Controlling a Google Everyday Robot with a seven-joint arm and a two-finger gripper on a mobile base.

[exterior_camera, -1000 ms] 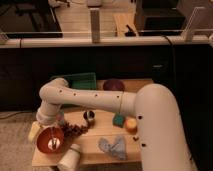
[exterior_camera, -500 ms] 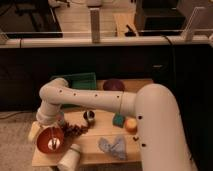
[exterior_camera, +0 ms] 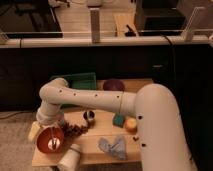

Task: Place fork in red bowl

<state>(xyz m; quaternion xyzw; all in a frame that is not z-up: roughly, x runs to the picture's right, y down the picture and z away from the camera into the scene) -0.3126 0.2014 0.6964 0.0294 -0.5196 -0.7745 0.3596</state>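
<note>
The red bowl (exterior_camera: 49,140) sits at the front left of the wooden table (exterior_camera: 95,142). A small pale piece (exterior_camera: 53,144) shows inside the bowl and looks like the fork; I cannot tell whether it rests in the bowl or is held. My gripper (exterior_camera: 49,126) is at the end of the white arm, right over the back rim of the red bowl, mostly hidden by the wrist.
A white cup (exterior_camera: 69,160) lies in front of the bowl and a yellow part of my gripper shows at its left. Dark grapes (exterior_camera: 75,129), a dark round thing (exterior_camera: 90,116), a teal cup (exterior_camera: 118,120), an orange fruit (exterior_camera: 131,125), a grey-blue cloth (exterior_camera: 114,146), a purple bowl (exterior_camera: 114,85) and a green tray (exterior_camera: 75,81) share the table.
</note>
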